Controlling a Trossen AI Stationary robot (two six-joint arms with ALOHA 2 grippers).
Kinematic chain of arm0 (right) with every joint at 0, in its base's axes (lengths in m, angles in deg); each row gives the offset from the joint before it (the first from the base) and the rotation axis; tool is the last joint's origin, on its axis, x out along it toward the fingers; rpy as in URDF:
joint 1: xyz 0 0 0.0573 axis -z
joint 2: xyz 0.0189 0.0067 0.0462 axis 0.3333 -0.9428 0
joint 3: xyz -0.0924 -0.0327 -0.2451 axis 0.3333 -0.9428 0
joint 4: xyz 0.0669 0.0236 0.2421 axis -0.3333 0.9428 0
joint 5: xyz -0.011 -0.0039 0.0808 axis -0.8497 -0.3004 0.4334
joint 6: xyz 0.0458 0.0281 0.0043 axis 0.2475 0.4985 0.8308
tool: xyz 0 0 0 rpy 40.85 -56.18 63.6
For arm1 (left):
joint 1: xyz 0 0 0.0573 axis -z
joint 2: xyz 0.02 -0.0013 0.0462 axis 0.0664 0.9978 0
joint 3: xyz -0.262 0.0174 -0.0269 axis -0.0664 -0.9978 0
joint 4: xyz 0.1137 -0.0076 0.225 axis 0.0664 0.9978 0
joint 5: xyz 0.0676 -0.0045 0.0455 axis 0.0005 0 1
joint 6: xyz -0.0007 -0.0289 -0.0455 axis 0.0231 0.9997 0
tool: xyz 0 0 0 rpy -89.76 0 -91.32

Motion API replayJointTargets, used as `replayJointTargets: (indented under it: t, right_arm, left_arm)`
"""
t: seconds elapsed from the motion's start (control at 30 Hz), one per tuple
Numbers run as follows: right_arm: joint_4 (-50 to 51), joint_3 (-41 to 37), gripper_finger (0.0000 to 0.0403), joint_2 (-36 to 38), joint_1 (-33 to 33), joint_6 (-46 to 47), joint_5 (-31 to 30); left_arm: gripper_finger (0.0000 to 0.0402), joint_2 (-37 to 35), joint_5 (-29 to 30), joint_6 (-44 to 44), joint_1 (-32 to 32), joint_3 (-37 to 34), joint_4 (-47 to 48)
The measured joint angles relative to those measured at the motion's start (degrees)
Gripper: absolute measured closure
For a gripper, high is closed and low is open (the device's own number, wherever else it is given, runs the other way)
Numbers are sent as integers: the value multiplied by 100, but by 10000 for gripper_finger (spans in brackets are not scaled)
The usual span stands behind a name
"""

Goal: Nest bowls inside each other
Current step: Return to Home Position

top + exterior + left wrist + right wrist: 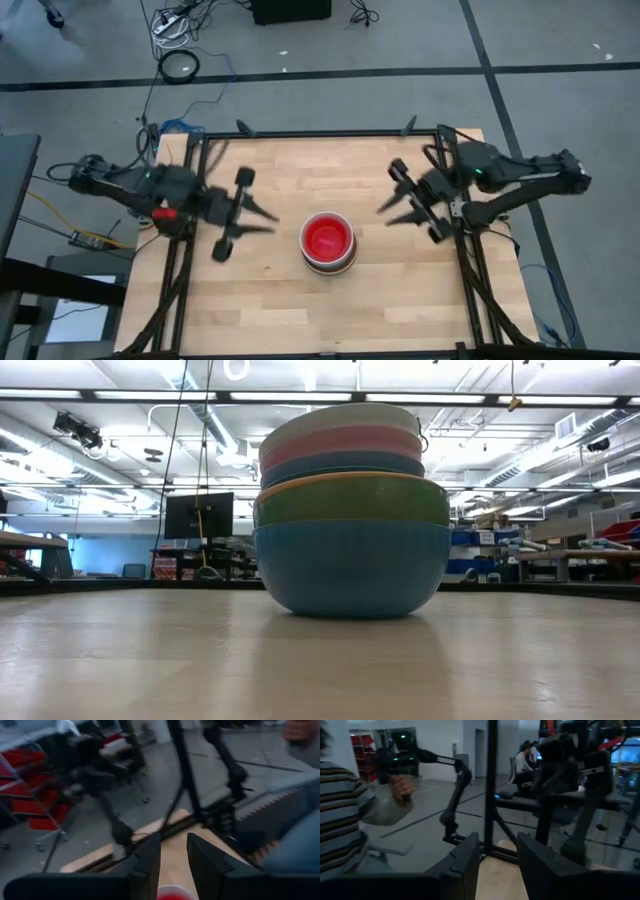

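the nested stack of round smooth plastic bowls (328, 243), blue outermost and red innermost, is set mid-bench on the pale wooden bench (250, 300). the left end effector (273, 221) and right end effector (382, 216) are spread and empty, flanking it without touching. each is best drawn outward and away, so no rim is clipped.

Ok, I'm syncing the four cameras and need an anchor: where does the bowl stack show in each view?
High view: bowl stack at the table's middle, red bowl on top.
Low view: bowl stack fills the centre, blue bowl lowest.
Left wrist view: only its red rim, between the fingers of the left claw.
Right wrist view: not in it.
Shared landmark: the wooden tabletop, in all four.
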Motion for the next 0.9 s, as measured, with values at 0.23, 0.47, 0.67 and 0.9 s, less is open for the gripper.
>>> replayJointTargets:
  t: [0.23, 0.47, 0.67, 0.9]
  right_arm:
    - [-193, 0, 282, -259, 1595, 84, 1623]
    - [320, 0, 282, -155, 2653, -167, 2534]
    - [417, -478, 282, 309, 2990, -319, 2730]
    - [-926, -2046, 284, 1277, 3141, 310, 2728]
  left_arm:
    - [298, -985, -1129, -91, -1142, -1403, -893]
    - [298, -2451, -1213, 491, -1630, -3383, -1713]
    - [298, -3776, -1126, 890, -1672, -4882, -2660]
    - [298, -4642, -952, 978, -1674, -5735, -2727]
